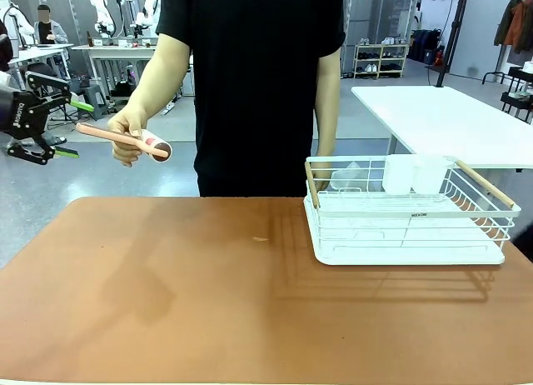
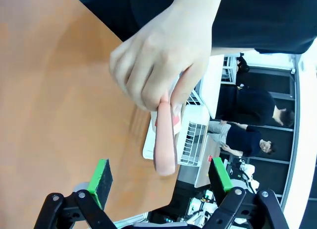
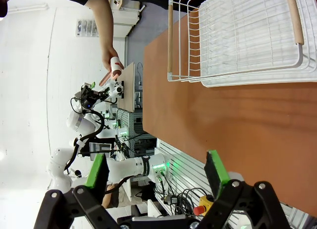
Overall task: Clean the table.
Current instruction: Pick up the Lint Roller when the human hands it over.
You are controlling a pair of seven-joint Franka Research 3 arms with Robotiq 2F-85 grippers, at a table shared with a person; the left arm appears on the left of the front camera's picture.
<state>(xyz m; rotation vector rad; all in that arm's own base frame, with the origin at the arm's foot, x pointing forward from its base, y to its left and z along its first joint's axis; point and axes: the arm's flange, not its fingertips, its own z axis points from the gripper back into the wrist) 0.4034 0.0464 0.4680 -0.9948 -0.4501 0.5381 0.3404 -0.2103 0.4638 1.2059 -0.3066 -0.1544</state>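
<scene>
I see dish rack on table, two white tubs at its back | left gripper spread, near lint roller | right gripper spread

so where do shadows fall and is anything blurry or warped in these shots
front view: sharp, with soft shadows on the table under the person's hand and pink roller, and beside the white rack; left wrist view: the hand and roller sit close to the lens and look a bit soft; right wrist view: wide-angle bending of the rack's wires, left background washed out
</scene>
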